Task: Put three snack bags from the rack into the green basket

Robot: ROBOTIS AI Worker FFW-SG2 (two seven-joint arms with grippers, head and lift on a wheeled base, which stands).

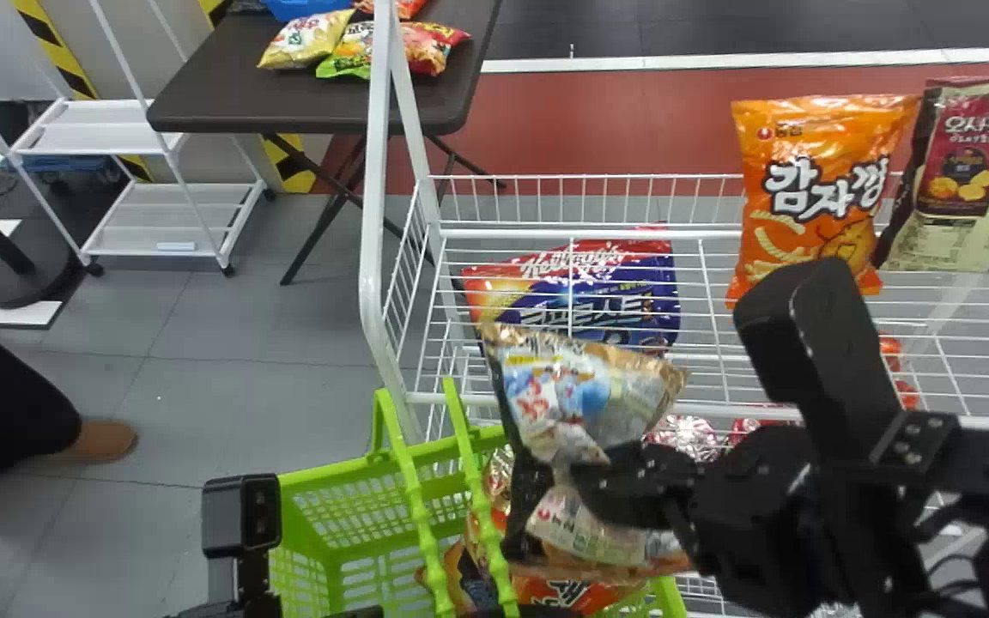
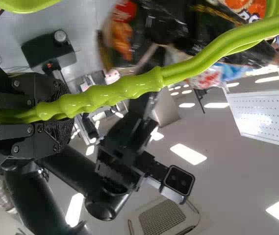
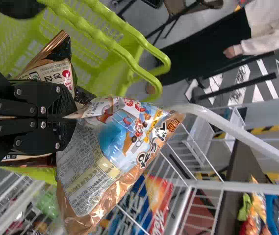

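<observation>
Grey tiled floor [image 1: 228, 412] spreads left of the lime-green plastic basket [image 1: 323, 474]; beyond it stands a white wire rack [image 1: 546, 233] bearing a blue-and-red bag [image 1: 623, 296] and an orange bag [image 1: 816, 184]. Inside the basket lies an orange-printed snack bag [image 1: 567, 594]. Over its right side, the right claw [image 1: 597, 485] grips a gold, blue-and-white snack bag [image 1: 563, 390]. The left claw [image 1: 512, 611] is clenched round the basket's handles [image 1: 426, 532].

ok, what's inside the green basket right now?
At least one snack bag: an orange bag. The held bag and right gripper cover part of the basket, so the full count can't be told.
</observation>
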